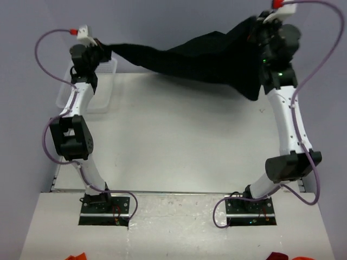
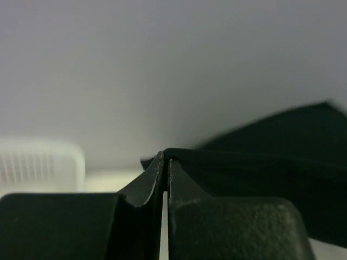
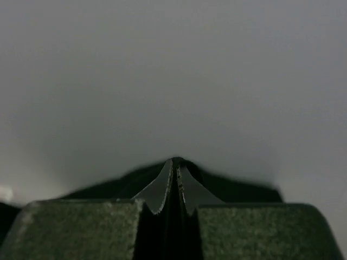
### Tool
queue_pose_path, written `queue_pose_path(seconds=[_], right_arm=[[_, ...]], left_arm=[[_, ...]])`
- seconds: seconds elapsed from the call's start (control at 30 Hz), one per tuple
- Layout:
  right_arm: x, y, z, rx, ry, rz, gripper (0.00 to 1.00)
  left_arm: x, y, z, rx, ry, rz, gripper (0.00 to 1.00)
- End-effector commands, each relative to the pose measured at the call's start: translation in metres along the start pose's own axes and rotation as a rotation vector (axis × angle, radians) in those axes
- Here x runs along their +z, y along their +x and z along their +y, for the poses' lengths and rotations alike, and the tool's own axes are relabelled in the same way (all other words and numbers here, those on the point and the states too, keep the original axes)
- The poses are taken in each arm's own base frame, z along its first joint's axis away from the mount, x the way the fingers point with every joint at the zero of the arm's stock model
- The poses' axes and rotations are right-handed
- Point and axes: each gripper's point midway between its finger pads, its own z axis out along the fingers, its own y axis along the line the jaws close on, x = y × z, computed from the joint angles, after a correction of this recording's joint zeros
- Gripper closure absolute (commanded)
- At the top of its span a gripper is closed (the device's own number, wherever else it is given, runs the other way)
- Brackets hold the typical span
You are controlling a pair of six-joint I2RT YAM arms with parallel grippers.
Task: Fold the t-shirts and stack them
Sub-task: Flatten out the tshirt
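One black t-shirt (image 1: 200, 57) hangs stretched in the air above the far edge of the table, sagging in the middle and drooping lower at its right end. My left gripper (image 1: 102, 50) is shut on its left end, high at the far left. My right gripper (image 1: 255, 30) is shut on its right end, high at the far right. From the left wrist, the closed fingertips (image 2: 165, 160) pinch the t-shirt (image 2: 260, 157), which runs off to the right. Through the right wrist camera, black t-shirt cloth (image 3: 227, 187) shows behind the closed gripper (image 3: 176, 162).
A white plastic mesh basket (image 1: 103, 81) stands at the far left of the table, under the left arm, and shows blurred as the basket (image 2: 38, 162) in the left wrist view. The light table (image 1: 179, 141) lies below the shirt. Red cloth bits (image 1: 76, 257) lie at the near edge.
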Motion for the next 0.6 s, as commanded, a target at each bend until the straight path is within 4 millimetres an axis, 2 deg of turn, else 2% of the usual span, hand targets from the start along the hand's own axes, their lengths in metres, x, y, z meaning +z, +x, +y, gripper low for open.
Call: queue_pose_path(seconds=[0.0, 0.03, 0.07, 0.1, 0.13, 0.17, 0.2, 0.23, 0.27, 0.37, 0.43, 0.47, 0.57], right_arm=[[-0.043, 0.184, -0.007, 0.136, 0.1, 0.498, 1.0], [-0.061, 0.202, -0.004, 0.196, 0.125, 0.552, 1.0], [-0.095, 0.247, -0.003, 0.22, 0.168, 0.674, 1.0], [-0.113, 0.258, 0.001, 0.248, 0.193, 0.721, 1.0], [-0.133, 0.252, 0.004, 0.299, 0.233, 0.727, 1.0], [-0.166, 0.283, -0.001, 0.289, 0.302, 0.81, 1.0], [-0.18, 0.286, 0.002, 0.332, 0.329, 0.824, 1.0], [-0.197, 0.279, 0.002, 0.348, 0.339, 0.826, 1.0], [-0.216, 0.292, 0.0, 0.342, 0.361, 0.869, 1.0], [-0.252, 0.296, -0.014, 0.315, 0.465, 0.933, 1.0], [-0.27, 0.294, -0.017, 0.309, 0.486, 0.959, 1.0], [-0.279, 0.296, -0.018, 0.303, 0.498, 0.975, 1.0], [-0.299, 0.291, -0.013, 0.324, 0.479, 0.996, 1.0]], left_arm=[[-0.035, 0.164, 0.043, -0.18, -0.131, 0.412, 1.0], [-0.046, 0.186, 0.047, -0.218, -0.169, 0.482, 1.0], [-0.07, 0.22, 0.053, -0.264, -0.26, 0.604, 1.0], [-0.093, 0.246, 0.055, -0.332, -0.332, 0.686, 1.0], [-0.109, 0.26, 0.054, -0.38, -0.377, 0.739, 1.0], [-0.12, 0.259, 0.041, -0.441, -0.379, 0.753, 1.0], [-0.147, 0.283, 0.035, -0.481, -0.399, 0.81, 1.0], [-0.151, 0.272, 0.018, -0.478, -0.36, 0.789, 1.0], [-0.169, 0.282, 0.013, -0.475, -0.381, 0.82, 1.0], [-0.194, 0.27, 0.001, -0.42, -0.426, 0.821, 1.0], [-0.205, 0.261, -0.002, -0.408, -0.439, 0.805, 1.0], [-0.217, 0.253, -0.002, -0.394, -0.469, 0.787, 1.0], [-0.233, 0.238, -0.01, -0.392, -0.469, 0.734, 1.0]])
